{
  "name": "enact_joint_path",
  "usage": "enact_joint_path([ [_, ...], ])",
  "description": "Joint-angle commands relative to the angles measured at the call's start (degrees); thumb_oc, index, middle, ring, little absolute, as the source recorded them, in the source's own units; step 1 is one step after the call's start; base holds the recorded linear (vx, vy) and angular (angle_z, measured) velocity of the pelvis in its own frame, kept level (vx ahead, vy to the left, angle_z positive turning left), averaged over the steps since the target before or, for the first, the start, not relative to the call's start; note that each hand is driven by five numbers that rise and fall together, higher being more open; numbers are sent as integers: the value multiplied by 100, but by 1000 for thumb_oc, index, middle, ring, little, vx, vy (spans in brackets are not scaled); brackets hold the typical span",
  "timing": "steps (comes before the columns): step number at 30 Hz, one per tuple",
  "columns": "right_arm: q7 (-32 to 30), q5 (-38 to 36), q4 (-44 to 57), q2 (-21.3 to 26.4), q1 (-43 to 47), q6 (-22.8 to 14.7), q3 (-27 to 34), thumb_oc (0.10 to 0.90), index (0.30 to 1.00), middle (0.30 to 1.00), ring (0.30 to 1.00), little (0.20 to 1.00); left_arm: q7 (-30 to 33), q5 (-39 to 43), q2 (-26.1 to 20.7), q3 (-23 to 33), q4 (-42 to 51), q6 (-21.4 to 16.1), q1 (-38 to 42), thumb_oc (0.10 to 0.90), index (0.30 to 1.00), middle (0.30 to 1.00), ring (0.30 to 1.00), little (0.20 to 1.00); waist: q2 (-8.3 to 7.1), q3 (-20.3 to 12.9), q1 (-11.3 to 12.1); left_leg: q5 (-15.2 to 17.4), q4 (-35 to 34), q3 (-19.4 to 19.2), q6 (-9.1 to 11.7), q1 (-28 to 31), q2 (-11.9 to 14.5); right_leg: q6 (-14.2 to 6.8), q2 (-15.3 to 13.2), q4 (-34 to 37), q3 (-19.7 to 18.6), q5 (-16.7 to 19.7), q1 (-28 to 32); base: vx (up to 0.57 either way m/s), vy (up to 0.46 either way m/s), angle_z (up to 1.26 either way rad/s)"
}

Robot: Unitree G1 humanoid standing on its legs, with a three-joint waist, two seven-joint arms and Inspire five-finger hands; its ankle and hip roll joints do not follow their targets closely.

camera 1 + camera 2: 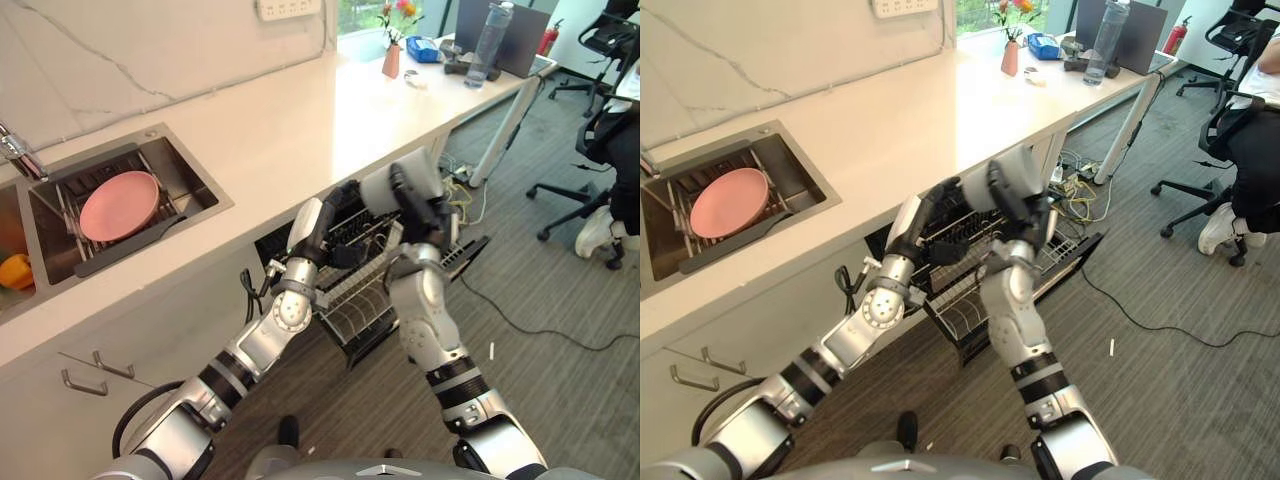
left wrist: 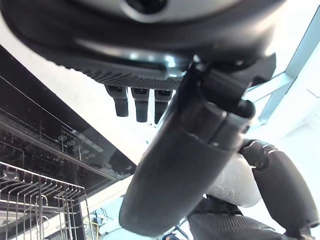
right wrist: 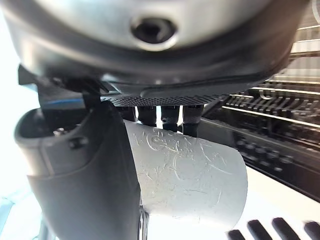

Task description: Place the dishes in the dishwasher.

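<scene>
The pale grey, rough-textured cup sits in the right hand, fingers and thumb curled round its wall, held just above the pulled-out wire dishwasher rack under the white surface. It looks stiff, light and probably breakable, so gripping round the body seems sensible. The left hand hovers beside it, fingers fairly straight, holding nothing. A pink round plate waits in the steel sink, likely slippery; best taken by the rim.

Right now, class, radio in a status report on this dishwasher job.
Right hand fingers shut on textured white cup above wire dishwasher rack. Left hand open beside it. Round pink plate waiting in sink.
</scene>
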State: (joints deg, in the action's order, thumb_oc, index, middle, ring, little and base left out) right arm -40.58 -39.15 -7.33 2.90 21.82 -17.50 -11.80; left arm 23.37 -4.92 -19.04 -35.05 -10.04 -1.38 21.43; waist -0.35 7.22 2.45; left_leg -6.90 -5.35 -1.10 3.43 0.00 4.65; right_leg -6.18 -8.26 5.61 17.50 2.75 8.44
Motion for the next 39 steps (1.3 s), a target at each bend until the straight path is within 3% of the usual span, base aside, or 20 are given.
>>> enact_joint_path([
  [1, 0, 967, 968, 124, 552, -603, 587, 400, 300, 300, 300, 300, -169, 159, -206, 196, 281, -544, -42, 800, 900, 900, 900, 900, 89, -328, 124, 639, 35, -124, 375, 416, 419, -560, -579, -139, 142, -180, -51, 0, 0, 0],
  [5, 95, 1065, 1033, 237, 340, -481, 733, 400, 300, 300, 300, 300, -347, 360, -303, 342, 412, -629, -321, 800, 900, 900, 900, 900, 94, -330, 116, 647, 35, -122, 375, 433, 418, -555, -571, -130, 157, -191, -20, 0, 0, 0],
  [6, 558, 1148, 817, 651, -104, -195, 1011, 400, 300, 300, 300, 300, -999, 2179, -408, 886, 708, -863, -1437, 800, 900, 900, 900, 900, 76, -252, 159, 617, 35, -88, 370, 401, 411, -546, -562, -143, 183, -182, -29, -19, -34, -1],
  [7, 874, 1164, 624, 878, -401, -9, 1052, 400, 300, 300, 300, 300, -1487, 3028, -481, 1111, 747, -702, -2073, 800, 900, 900, 900, 900, 66, -223, 173, 601, 35, -69, 371, 366, 417, -539, -548, -160, 188, -188, -53, -44, -45, -4],
  [11, 1503, 1322, 83, 1152, -857, 506, 983, 400, 300, 300, 300, 300, -1975, 3560, -502, 1616, 341, -360, -3040, 800, 900, 900, 900, 900, 42, -201, 265, 584, 35, -35, 368, 338, 427, -517, -538, -160, 235, -208, -21, -13, -26, 5],
  [17, 2278, 1705, -661, 1507, -997, 805, 803, 400, 300, 300, 300, 300, -2084, 2308, -369, 2488, -722, -212, -3872, 800, 900, 900, 900, 900, -21, -170, 590, 521, 43, 128, 379, 249, 429, -496, -543, -160, 459, -248, 67, -3, -18, 15],
  [20, 2289, 1958, -812, 1658, -972, 794, 848, 400, 300, 300, 300, 300, -2044, 1888, -289, 2682, -1232, -200, -4004, 800, 900, 900, 900, 900, -44, -153, 731, 496, 61, 238, 393, 169, 412, -495, -554, -181, 588, -269, 83, -12, -17, 30],
  [21, 2285, 2082, -968, 1745, -927, 790, 904, 400, 300, 300, 300, 300, -2015, 1561, -215, 2762, -1804, -158, -4020, 800, 900, 900, 900, 900, -61, -135, 875, 471, 78, 335, 403, 103, 392, -494, -570, -205, 707, -281, 102, -5, -5, 49],
  [24, 2255, 2208, -1154, 1837, -897, 786, 960, 400, 300, 300, 300, 300, -1942, 1285, -154, 2814, -2372, -160, -3936, 800, 900, 900, 900, 900, -79, -115, 985, 447, 91, 463, 421, 17, 365, -497, -581, -221, 864, -305, 135, 9, -10, 48],
  [26, 2212, 2425, -1427, 1989, -858, 827, 1015, 400, 300, 300, 300, 300, -1783, 936, -72, 2919, -3267, -124, -3837, 800, 900, 900, 900, 900, -93, -84, 1170, 444, 116, 621, 464, -76, 353, -502, -593, -244, 1059, -351, 197, 19, -2, 39],
  [32, 2244, 2744, -2673, 2333, -348, 1030, 673, 400, 300, 300, 300, 300, -1674, 719, 134, 2837, -5055, -35, -3564, 800, 900, 900, 900, 900, -109, -35, 1366, 353, 125, 852, 500, -347, 291, -499, -603, -276, 1387, -378, 187, -2, 6, 46],
  [34, 2245, 2741, -2689, 2337, -330, 1022, 667, 400, 300, 300, 300, 300, -1671, 720, 142, 2840, -5072, -45, -3549, 800, 900, 900, 900, 900, -106, -31, 1357, 352, 126, 857, 501, -352, 290, -499, -602, -276, 1392, -379, 186, 0, 13, 27],
  [39, 2135, 2959, -4017, 2359, 372, 1217, 298, 400, 300, 300, 300, 300, -1640, 1007, 339, 2807, -5819, -31, -3356, 800, 900, 900, 900, 900, -33, 77, 1451, 254, 134, 1007, 523, -633, 234, -503, -634, -292, 1603, -367, 101, -11, 32, 24],
])
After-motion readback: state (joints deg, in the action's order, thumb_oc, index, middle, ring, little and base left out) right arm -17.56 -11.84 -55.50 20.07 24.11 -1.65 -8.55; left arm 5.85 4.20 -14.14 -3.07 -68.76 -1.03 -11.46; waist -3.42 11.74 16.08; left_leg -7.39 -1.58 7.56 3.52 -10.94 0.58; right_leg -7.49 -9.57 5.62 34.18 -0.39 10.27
